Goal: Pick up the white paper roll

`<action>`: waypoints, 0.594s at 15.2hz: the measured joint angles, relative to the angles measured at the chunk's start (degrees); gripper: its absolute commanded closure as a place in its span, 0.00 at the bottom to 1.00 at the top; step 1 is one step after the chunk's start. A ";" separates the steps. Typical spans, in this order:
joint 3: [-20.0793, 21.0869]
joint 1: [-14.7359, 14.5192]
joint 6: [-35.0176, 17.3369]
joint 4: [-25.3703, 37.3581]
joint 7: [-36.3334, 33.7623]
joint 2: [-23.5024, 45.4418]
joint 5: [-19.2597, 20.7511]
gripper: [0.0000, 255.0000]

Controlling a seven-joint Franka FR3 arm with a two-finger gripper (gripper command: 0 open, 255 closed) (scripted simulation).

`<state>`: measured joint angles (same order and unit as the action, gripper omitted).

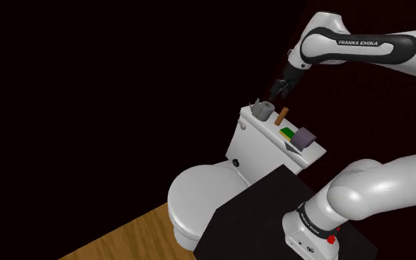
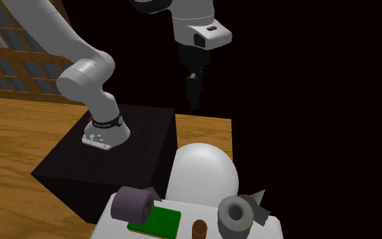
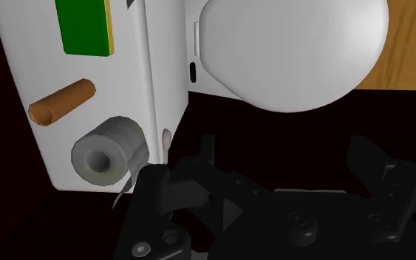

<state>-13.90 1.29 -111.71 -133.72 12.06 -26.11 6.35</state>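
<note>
The white arm (image 1: 376,48), lettered FRANKA EMIKA, reaches over a white toilet (image 1: 199,196). Its black pincer (image 1: 277,93) hangs spread, gripping and touching nothing. Below it on the tank lid (image 3: 29,74), the grey-white paper roll (image 3: 106,154) stands on its end beside a brown tube (image 3: 62,102).
</note>
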 measured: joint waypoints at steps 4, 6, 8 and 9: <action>-3.82 -0.03 -5.28 3.03 5.80 8.05 -0.97 0.00; -5.59 -0.05 -7.44 5.21 8.93 12.38 -2.08 0.00; -7.10 0.06 -9.44 7.02 12.01 16.23 -3.45 0.00; -7.76 0.11 -10.58 7.95 13.62 18.39 -4.34 0.00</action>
<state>-21.66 1.40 -122.29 -125.77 25.67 -7.72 2.01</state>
